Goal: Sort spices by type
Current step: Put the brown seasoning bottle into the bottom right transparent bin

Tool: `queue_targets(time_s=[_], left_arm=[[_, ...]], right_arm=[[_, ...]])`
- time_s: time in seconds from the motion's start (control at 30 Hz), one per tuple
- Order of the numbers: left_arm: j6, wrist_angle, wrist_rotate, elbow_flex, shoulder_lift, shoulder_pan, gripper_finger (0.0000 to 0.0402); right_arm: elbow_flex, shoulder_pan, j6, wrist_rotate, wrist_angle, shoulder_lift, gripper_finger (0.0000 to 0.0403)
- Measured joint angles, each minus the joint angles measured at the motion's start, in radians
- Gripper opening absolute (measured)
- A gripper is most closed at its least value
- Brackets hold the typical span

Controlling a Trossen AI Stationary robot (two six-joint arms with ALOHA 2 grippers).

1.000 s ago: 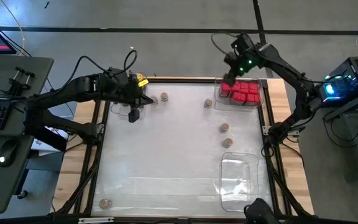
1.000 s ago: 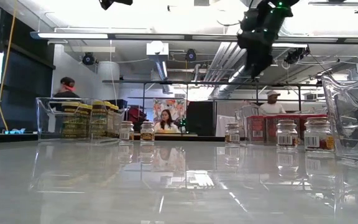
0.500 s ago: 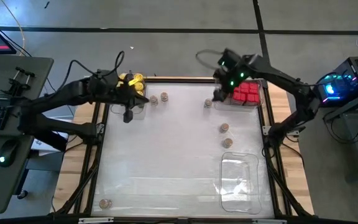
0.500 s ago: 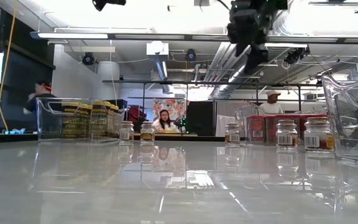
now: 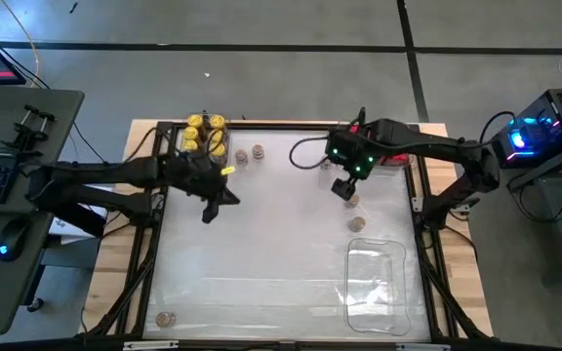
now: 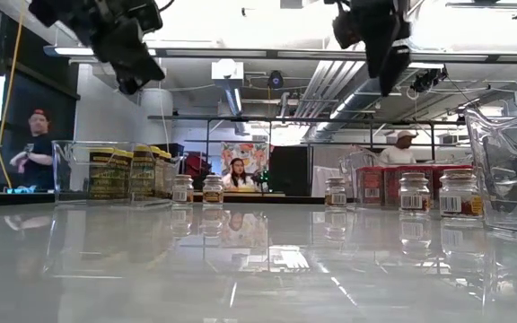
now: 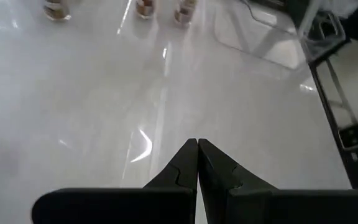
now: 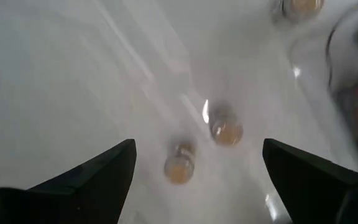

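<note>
From above, the right hand (image 5: 344,188) hangs wide open and empty over the worktop (image 5: 261,253), near two loose brown-lidded jars (image 5: 352,201), probably lining up a pick. Yellow-lidded jars (image 5: 204,132) sit grouped at the back left. The left wrist view shows the left hand (image 7: 197,163) pinched shut, empty, apparently waiting.
</note>
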Motion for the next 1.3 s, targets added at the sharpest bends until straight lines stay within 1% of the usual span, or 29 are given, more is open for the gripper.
queue_targets(time_s=[0.17,0.27,0.4,0.5,0.57,0.73,0.8,0.97,1.1,1.2,1.3], left_arm=[[0.058,0.056,-0.021,-0.056,0.0,-0.04,0.0],[0.102,0.073,-0.043,-0.064,-0.001,-0.038,0.0],[0.115,0.073,-0.045,-0.066,-0.001,-0.037,0.0],[0.122,0.074,-0.046,-0.066,0.0,-0.037,0.0],[0.138,0.087,-0.046,-0.066,0.002,-0.037,0.0],[0.141,0.119,-0.049,-0.065,0.004,-0.037,0.0],[0.131,0.131,-0.068,-0.065,0.004,-0.037,0.0],[0.082,0.199,-0.178,-0.065,0.011,-0.036,0.0],[-0.005,0.272,-0.183,-0.065,0.038,-0.036,0.0],[-0.076,0.297,-0.183,-0.065,0.067,-0.036,0.0],[-0.107,0.299,-0.183,-0.065,0.098,-0.036,0.0]], right_arm=[[-0.018,0.053,0.202,0.044,-0.088,-0.02,0.0348],[-0.132,0.079,0.365,0.028,-0.068,-0.082,0.0348],[-0.355,0.105,0.58,-0.075,0.06,-0.168,0.0348],[-0.468,0.145,0.703,-0.127,0.167,-0.209,0.0348],[-0.512,0.175,0.76,-0.12,0.221,-0.211,0.0348],[-0.592,0.232,0.926,-0.045,0.371,-0.187,0.0348],[-0.621,0.251,0.96,-0.02,0.411,-0.165,0.0348],[-0.673,0.272,1.008,0.037,0.415,-0.109,0.0348],[-0.704,0.284,1.01,0.039,0.515,-0.088,0.0348],[-0.725,0.287,1.0,0.042,0.584,-0.07,0.0348],[-0.74,0.287,0.994,0.045,0.589,-0.045,0.0347]])
